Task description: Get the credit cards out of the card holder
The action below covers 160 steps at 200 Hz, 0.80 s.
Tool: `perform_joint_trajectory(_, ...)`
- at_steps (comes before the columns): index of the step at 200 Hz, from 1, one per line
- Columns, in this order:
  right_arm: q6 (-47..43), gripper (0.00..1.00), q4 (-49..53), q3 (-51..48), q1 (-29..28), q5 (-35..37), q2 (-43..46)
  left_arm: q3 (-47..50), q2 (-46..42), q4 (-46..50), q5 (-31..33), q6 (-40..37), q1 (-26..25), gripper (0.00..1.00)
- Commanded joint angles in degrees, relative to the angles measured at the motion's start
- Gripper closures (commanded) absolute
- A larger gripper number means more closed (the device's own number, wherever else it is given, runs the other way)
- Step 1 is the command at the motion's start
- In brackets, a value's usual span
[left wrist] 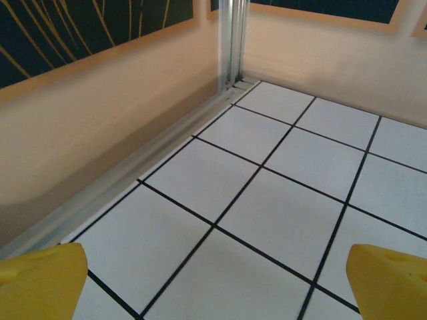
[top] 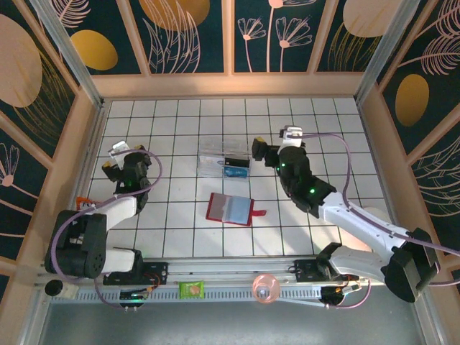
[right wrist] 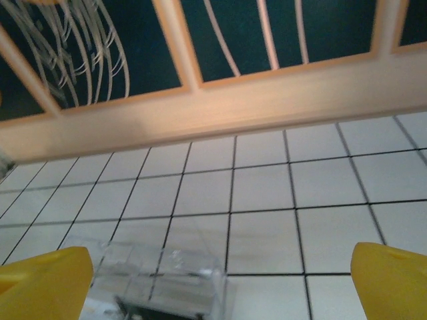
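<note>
My right gripper (top: pixel 254 153) hung just beside the right end of the clear rectangular plastic box (top: pixel 215 162), fingers spread wide, holding nothing. Dark and blue cards (top: pixel 235 168) lay inside, so I judged it the drop-off place. The small red booklet card holder (top: pixel 230 208) lay open on the white tiled table (top: pixel 180 122) nearer my bases, grey-blue sleeves up for access. My left gripper (top: pixel 111 165) stood well apart, equally wide, empty.

Bright, even light; blurred wrist views
</note>
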<state>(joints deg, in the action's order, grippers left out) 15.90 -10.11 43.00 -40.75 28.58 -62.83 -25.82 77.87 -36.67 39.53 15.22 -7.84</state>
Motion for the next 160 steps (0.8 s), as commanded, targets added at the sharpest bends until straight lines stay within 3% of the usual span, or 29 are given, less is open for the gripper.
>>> perform_joint_trajectory(1, 1.4, 0.01, 1.3, 0.2, 3.0, 0.4, 1.5, -0.6, 2.7, -9.5, -0.7, -7.2, 0.7, 0.01)
perform_joint_trajectory(34, 3.1, 0.01, -3.9, -5.9, 6.9, 3.2, 6.8, 2.8, 6.3, -15.7, -3.9, -7.2, 0.8, 0.01)
perform_joint_trajectory(53, -2.0, 0.01, -12.8, -12.3, 9.1, -1.6, 12.1, 4.3, 6.6, -20.7, -6.1, -10.6, 0.8, 0.01)
perform_joint_trajectory(95, -8.2, 0.01, -20.6, -18.9, 15.7, -6.0, 16.6, 3.9, 6.6, -19.6, -18.5, -14.2, 1.3, 0.01)
perform_joint_trajectory(116, -9.6, 0.01, -23.3, -20.9, 17.7, -7.1, 16.6, 4.0, 6.3, -19.0, -21.6, -15.6, 1.4, 0.01)
perform_joint_trajectory(128, -9.2, 0.01, -22.6, -20.7, 19.0, -7.2, 15.6, 1.4, 6.7, -11.5, -25.6, -21.2, 1.1, 0.01)
perform_joint_trajectory(133, -9.1, 0.01, -22.1, -20.5, 19.4, -7.1, 15.2, -0.2, 8.0, -7.9, -24.5, -23.7, 0.5, 0.01)
perform_joint_trajectory(142, -8.7, 0.01, -21.8, -20.3, 20.0, -7.7, 14.5, -2.1, 9.5, -5.7, -21.7, -22.8, 0.5, 0.01)
perform_joint_trajectory(160, -7.5, 0.01, -22.2, -20.7, 21.2, -9.5, 13.8, 1.3, 6.9, -13.2, -30.4, -16.0, 3.6, 0.01)
